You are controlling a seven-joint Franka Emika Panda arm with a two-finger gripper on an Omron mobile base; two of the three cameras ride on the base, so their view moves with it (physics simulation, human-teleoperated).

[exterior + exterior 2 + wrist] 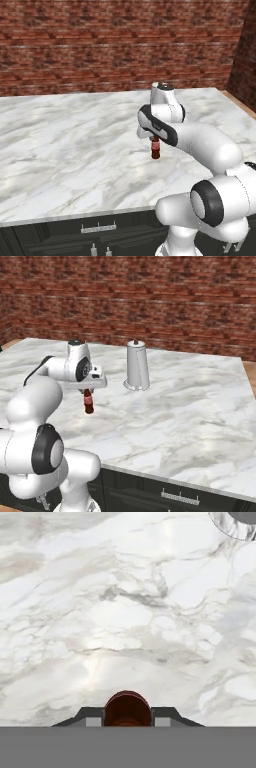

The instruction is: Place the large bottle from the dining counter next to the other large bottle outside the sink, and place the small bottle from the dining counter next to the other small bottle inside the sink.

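Hand grips the small bottle at its neck, near the paper towel roll on the surface. Likely light, rigid, glossy, slip-prone; hold upright.

Red-brown brick wall behind, dark cabinets with silver handles below.

- The arm is made of glossy white, rounded shells, bulbous at the joints.
- Dark, near-black bands ring the joints; a wide one circles the big round cap near the base.
- A black collar wraps the forearm segment near the wrist.
- The wrist housing is a white cylinder with a dark round end cap and a dark top.
- The claw has small dark finger tips with pale grey pads.
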